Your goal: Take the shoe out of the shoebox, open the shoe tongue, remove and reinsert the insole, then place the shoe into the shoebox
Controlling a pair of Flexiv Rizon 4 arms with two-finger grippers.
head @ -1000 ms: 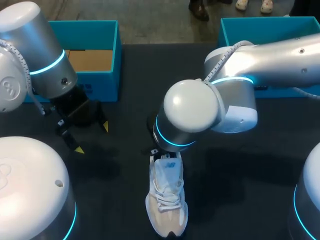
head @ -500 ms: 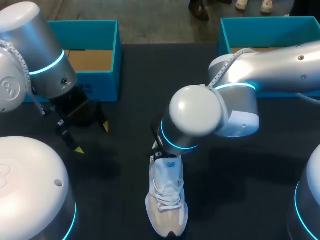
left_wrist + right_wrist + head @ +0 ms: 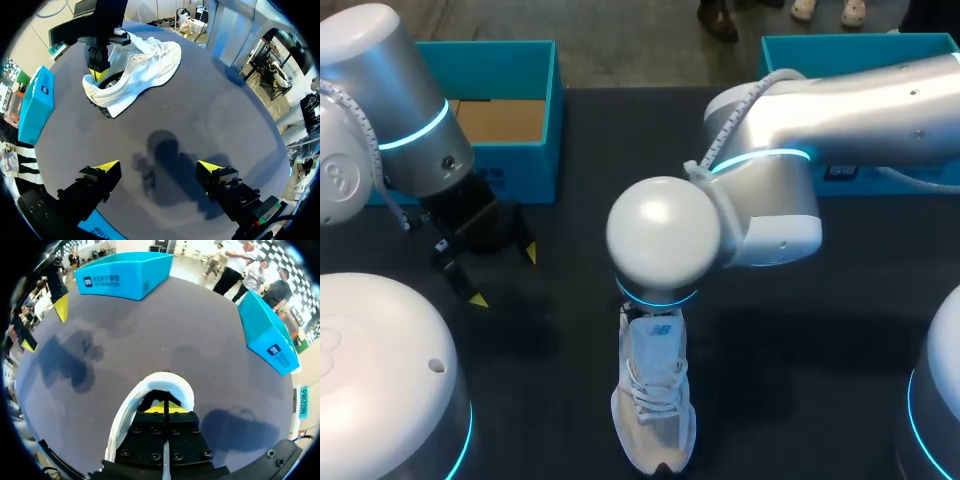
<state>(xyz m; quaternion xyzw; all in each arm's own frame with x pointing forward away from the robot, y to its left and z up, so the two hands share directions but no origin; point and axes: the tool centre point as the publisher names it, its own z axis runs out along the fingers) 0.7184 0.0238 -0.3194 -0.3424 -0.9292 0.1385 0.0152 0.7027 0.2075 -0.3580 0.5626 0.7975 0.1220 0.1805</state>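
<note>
Right fingers [image 3: 156,410] are pressed together inside the shoe [image 3: 653,400] opening; the shoe stands on its sole. Left fingers [image 3: 106,166] are spread wide above the tabletop [image 3: 200,115].

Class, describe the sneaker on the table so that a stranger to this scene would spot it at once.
On the dark table, skip the teal left shoebox and right shoebox at the far corners and look to the near middle. There lies the sneaker, the right gripper dipping into its opening. White and beige with laces, it is the only shoe there.
</note>
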